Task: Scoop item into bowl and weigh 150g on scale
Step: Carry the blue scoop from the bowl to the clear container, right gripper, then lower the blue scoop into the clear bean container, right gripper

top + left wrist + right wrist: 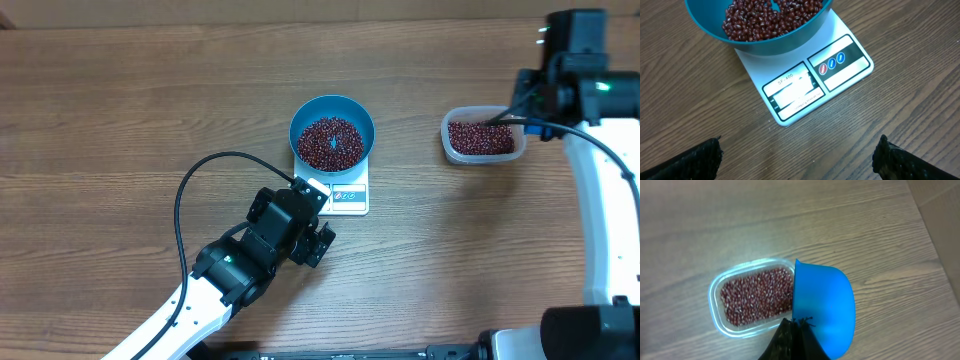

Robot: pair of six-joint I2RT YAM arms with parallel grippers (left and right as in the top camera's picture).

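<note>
Blue scoop (825, 307), clamped in my right gripper (794, 337), over the tub's (715, 302) right end; bowl (297, 125) well to its left, nearer my empty, wide-spread left gripper (800, 160).

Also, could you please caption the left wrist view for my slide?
Open left gripper faces the white scale carrying the blue bowl of red-brown beans.

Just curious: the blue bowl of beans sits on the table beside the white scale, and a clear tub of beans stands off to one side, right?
Not quite. The overhead view shows the blue bowl of beans sitting on the white scale, not beside it. The clear tub of beans does stand off to one side.
</note>
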